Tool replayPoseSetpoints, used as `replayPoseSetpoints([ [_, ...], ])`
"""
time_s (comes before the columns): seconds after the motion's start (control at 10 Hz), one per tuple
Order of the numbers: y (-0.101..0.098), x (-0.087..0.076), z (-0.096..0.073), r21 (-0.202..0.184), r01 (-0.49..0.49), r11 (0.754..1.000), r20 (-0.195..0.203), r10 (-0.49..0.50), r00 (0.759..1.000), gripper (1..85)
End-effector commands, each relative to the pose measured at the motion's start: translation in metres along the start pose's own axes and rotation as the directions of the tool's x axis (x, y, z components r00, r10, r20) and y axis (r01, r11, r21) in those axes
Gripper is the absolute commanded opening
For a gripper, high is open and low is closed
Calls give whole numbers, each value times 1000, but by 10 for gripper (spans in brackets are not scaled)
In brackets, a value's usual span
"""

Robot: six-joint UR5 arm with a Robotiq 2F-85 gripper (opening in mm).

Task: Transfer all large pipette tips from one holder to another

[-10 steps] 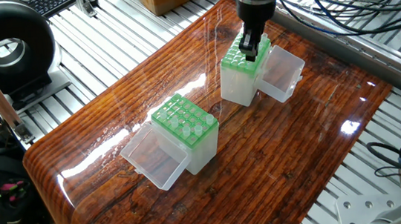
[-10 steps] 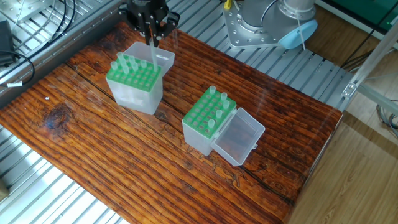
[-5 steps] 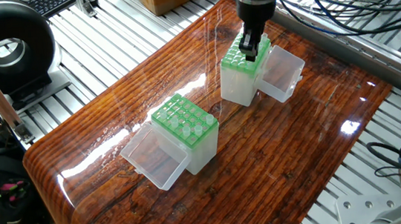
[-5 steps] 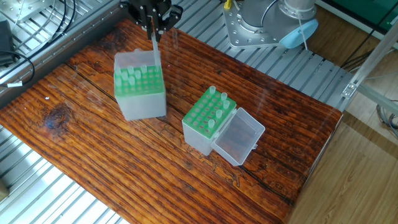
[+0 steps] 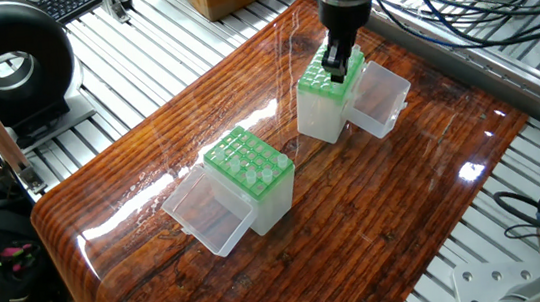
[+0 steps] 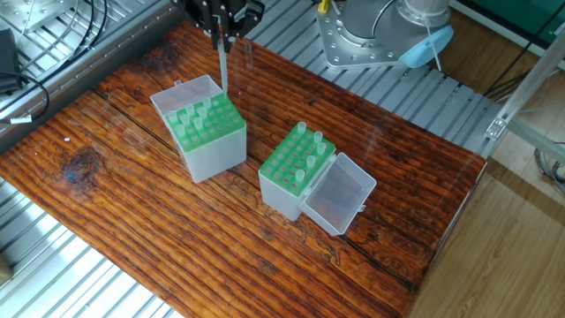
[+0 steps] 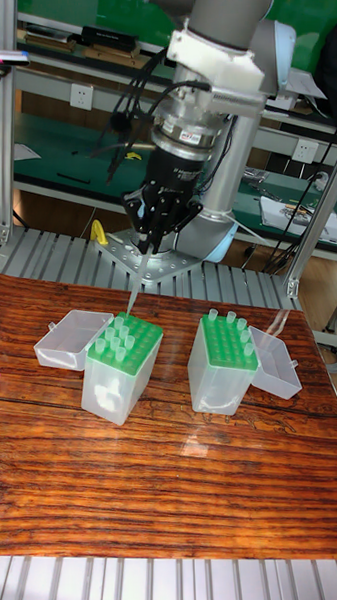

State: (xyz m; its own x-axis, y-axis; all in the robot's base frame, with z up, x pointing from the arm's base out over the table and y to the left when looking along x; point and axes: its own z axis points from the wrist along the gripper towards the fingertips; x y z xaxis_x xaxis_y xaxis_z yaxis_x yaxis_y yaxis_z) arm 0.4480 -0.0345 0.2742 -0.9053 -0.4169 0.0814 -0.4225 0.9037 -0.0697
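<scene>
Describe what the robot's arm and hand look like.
The arm is made of silver-grey tubes with rounded light-blue joint caps. A white block sits at the wrist, then a ribbed metal cylinder with black bands. Black cables loop beside it. The hand is black, with two thin fingers narrowing toward the tips.

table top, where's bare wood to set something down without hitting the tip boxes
The widest bare stretch of the table runs along the long edge nearest the other fixed camera, in front of both boxes. There is more beyond the right box's open lid, toward the corner. It is crowded between the two boxes and around the left box, where the gripper holds a tip.
</scene>
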Motion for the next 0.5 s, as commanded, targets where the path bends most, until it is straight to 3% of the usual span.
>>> replayPoseSetpoints([
  [0.0,14,-1,-17,-6,-14,1000,-10,14,1000,160],
  [0.2,30,2,-30,-23,-30,999,-9,30,1000,160],
  [0.4,53,-6,-40,-75,-62,995,27,64,998,167],
])
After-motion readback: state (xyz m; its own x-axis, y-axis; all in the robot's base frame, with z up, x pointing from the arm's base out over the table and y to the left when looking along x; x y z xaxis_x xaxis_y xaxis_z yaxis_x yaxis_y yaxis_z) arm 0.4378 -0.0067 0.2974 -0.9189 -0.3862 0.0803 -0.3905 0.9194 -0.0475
